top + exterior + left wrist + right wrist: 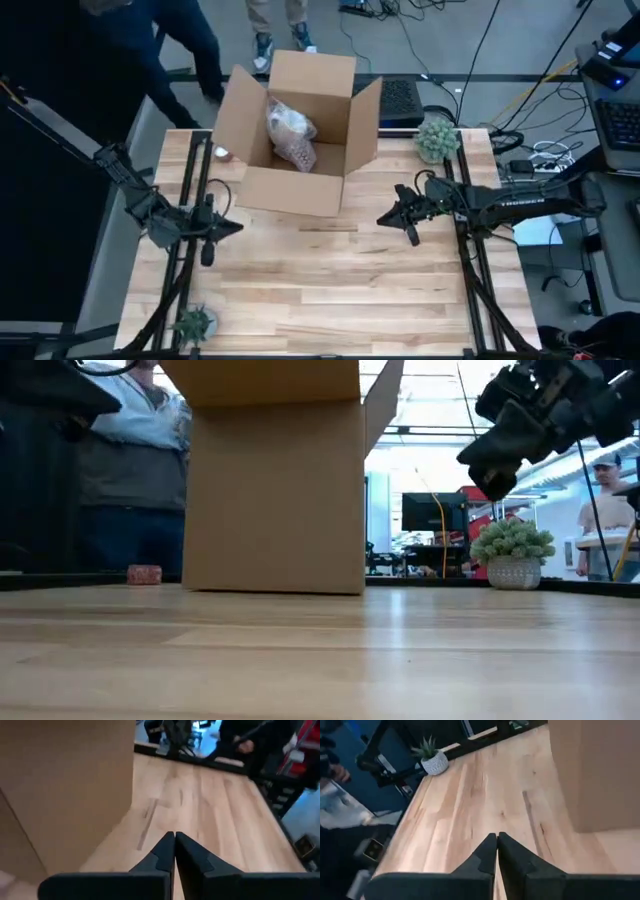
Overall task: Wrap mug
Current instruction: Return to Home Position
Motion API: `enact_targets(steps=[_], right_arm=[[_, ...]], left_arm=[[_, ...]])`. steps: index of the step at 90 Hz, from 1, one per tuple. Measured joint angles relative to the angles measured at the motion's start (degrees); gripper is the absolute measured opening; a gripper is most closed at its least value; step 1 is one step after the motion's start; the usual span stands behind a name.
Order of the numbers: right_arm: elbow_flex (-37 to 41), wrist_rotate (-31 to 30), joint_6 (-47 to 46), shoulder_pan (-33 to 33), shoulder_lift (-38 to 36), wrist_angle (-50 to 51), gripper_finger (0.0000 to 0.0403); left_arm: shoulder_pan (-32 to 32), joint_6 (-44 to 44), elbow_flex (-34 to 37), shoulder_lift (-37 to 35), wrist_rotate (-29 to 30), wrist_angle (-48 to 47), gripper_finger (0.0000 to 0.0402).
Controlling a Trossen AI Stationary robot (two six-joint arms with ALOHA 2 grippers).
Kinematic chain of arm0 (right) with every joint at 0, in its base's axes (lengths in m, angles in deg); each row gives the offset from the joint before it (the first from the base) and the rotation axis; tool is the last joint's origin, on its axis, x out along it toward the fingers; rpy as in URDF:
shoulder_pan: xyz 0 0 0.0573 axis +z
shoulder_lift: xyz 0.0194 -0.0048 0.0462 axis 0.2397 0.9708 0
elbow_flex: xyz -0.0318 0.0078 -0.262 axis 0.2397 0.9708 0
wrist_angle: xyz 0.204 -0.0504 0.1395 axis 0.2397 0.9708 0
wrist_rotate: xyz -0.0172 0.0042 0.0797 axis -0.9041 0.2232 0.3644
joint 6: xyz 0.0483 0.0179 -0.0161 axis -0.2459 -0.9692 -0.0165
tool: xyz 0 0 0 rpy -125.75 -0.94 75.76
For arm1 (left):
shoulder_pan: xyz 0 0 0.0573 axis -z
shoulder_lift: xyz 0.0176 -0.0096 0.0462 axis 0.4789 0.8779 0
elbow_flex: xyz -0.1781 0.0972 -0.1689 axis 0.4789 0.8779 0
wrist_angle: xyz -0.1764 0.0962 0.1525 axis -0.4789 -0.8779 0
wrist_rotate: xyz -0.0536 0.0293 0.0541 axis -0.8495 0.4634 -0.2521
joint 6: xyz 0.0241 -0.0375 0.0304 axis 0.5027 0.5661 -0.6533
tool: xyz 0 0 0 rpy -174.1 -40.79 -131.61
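The cardboard box [295,190] blocks the far middle of the table [340,290]. Nearer boards lie open; potted plants [437,138] occupy two corners.

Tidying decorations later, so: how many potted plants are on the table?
2. One plant stands at the table's right edge near the cardboard box; the other plant at the opposite, left corner. The box could hide more.

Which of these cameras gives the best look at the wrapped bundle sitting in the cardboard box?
The high view: it looks straight down into the open cardboard box and shows the wrapped bundle inside. The low view and both wrist views show only the box's outer walls, never the bundle.
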Motion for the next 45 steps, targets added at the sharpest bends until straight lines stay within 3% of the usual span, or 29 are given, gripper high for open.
enact_targets(steps=[16, 24, 36, 45], right_arm=[[0.0, -0.8, 4.9, -0.2, 0.0, -0.7, 0.0000], [0.0, -1.8, 7.0, -0.3, 0.0, -1.8, 0.0000], [0.0, -1.7, 9.2, -0.3, 0.0, -4.3, 0.0000], [0.0, -1.6, 9.7, -0.4, 0.1, -4.4, 0.0000]], left_arm=[[-0.3, -3.7, 2.7, -0.2, -0.4, 0.6, 0.0000], [-0.4, -5.3, 6.0, -1.8, -0.7, 6.2, 0.0000], [-1.2, -13.4, 11.6, -4.8, -13.3, 19.3, 0.0000], [-3.6, -15.2, 14.7, -7.8, -18.8, 21.6, 0.0000]])
